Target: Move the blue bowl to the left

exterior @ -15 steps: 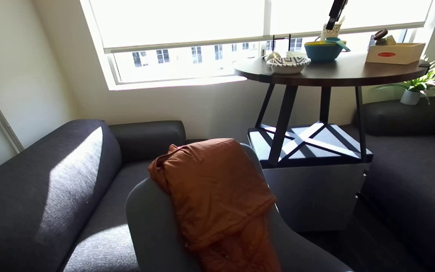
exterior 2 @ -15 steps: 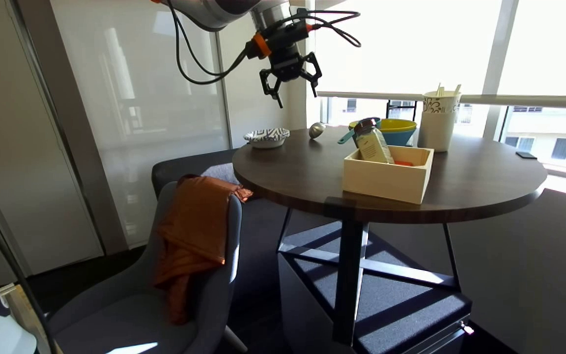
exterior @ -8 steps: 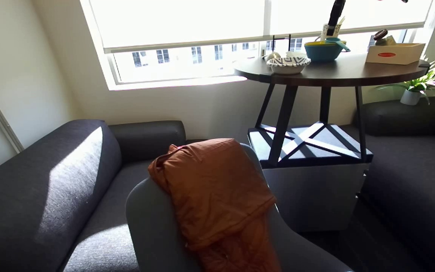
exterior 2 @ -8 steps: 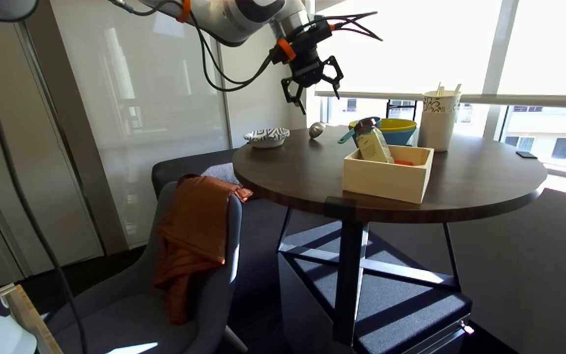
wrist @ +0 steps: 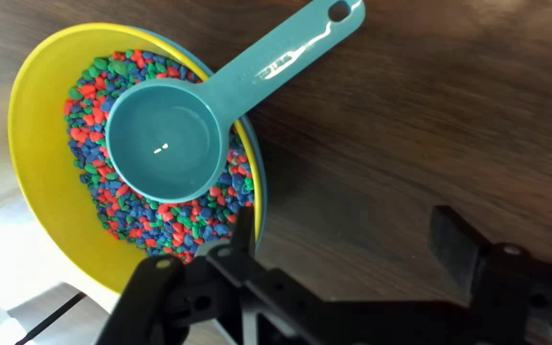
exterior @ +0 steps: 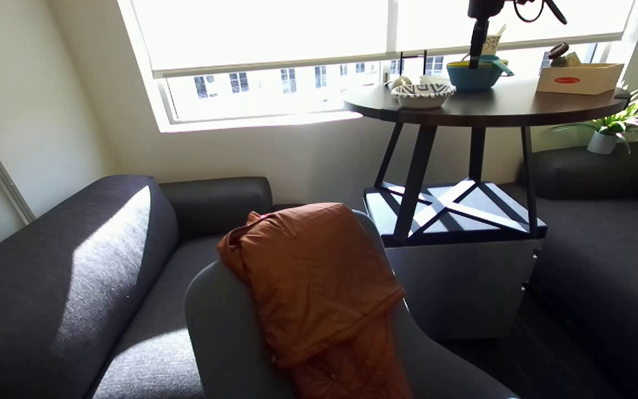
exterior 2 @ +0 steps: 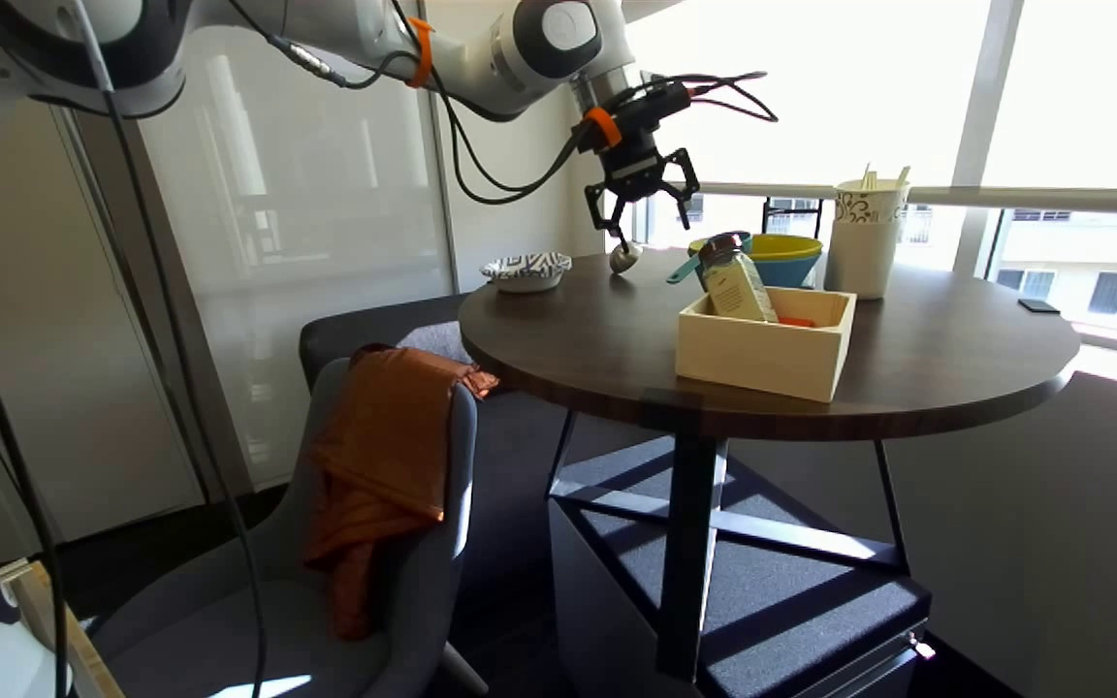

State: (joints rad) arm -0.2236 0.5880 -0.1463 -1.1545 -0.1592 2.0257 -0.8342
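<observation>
The blue bowl stands upright on the round table in both exterior views [exterior: 463,80] [exterior 2: 796,270]. In the wrist view its blue rim [wrist: 262,191] shows around a yellow inner bowl [wrist: 48,158] holding red, green and blue pebbles. A teal scoop [wrist: 166,139] lies in it, handle over the rim. My gripper is open and empty, above the table in both exterior views [exterior: 475,62] [exterior 2: 654,234]. In the wrist view the gripper [wrist: 344,218] has its left finger over the bowl's rim and its right finger [wrist: 455,247] over bare table. Nothing is between them.
On the table [exterior 2: 597,339] are a patterned bowl [exterior 2: 526,279], a silvery rounded object [exterior 2: 623,258], a tall cup with utensils [exterior 2: 864,242] and a wooden box [exterior 2: 752,357] holding a jar [exterior 2: 738,281]. A chair with an orange jacket [exterior 2: 384,446] stands beside the table.
The arm has reached out over the table and the gripper has come lower, nearer the blue bowl. The gripper stays open. The bowl and other objects have not moved.
</observation>
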